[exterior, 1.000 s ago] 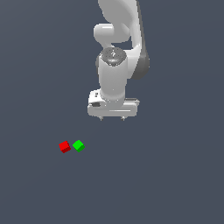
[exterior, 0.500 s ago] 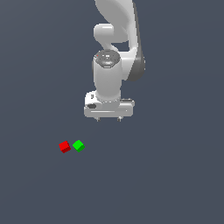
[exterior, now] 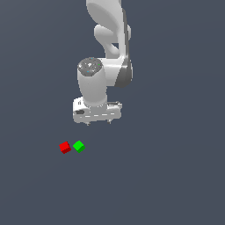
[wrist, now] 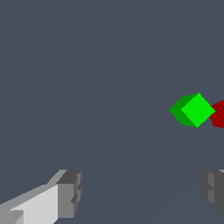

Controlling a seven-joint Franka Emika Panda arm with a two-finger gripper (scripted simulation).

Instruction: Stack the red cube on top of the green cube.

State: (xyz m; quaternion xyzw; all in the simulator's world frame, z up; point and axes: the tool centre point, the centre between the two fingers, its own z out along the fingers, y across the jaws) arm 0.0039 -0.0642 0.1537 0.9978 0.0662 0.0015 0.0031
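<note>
The red cube [exterior: 65, 147] sits flat on the dark grey floor [exterior: 176, 176], just beside the green cube [exterior: 79, 146] and on the exterior view's left of it; a thin gap may part them, too fine to call. Neither cube carries a mark or letter, and no writing reads on the arm [exterior: 107, 57]. The gripper [exterior: 99, 123] hangs above and toward the exterior view's right of the pair, clear of both, jaws spread wide with nothing between. The wrist view brings the green cube [wrist: 192, 110] up close, corner-on, with the red cube [wrist: 218, 114] cut by the frame edge behind it, and both fingertips [wrist: 70, 192] far apart. The exterior view alone shows the lower part of the arm. Bare floor lies all around the cubes.
</note>
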